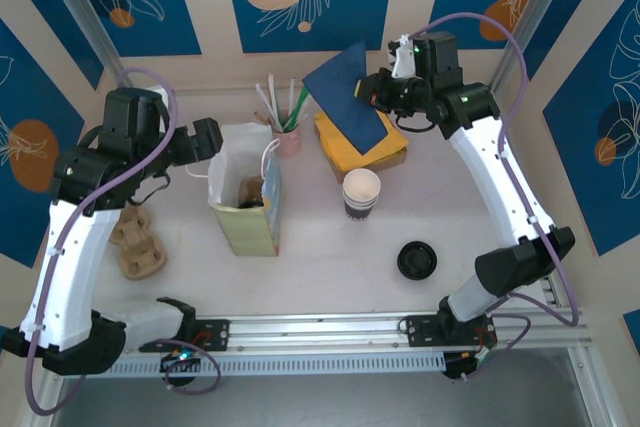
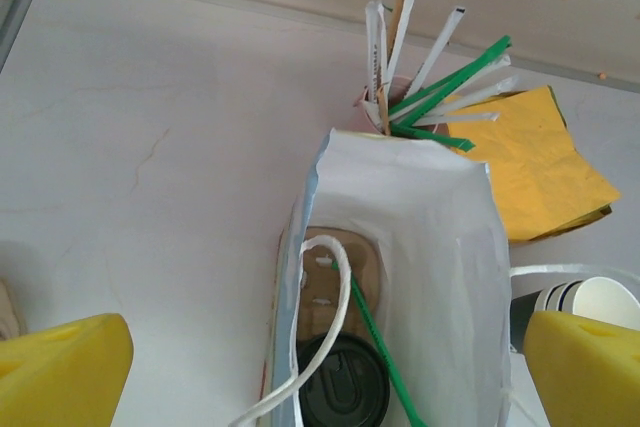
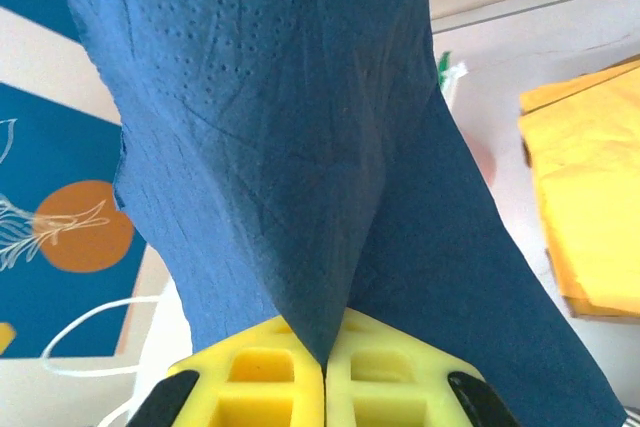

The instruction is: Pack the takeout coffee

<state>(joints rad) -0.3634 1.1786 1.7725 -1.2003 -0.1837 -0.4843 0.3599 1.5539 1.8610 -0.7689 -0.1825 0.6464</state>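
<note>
The takeout coffee, a cup under a round black lid, stands inside the open white paper bag on a brown cardboard carrier, with a green straw beside it. My left gripper hovers open above the bag's mouth, its yellow fingertips wide on either side. From above, the left gripper sits at the left of the bag. My right gripper is shut on a dark blue napkin, held up at the back, and shows from above as the right gripper with the napkin.
A lidless striped cup stands mid-table, with a loose black lid nearer the front right. Yellow napkins are stacked at the back. A pink cup of straws stands behind the bag. A cardboard carrier lies at the left.
</note>
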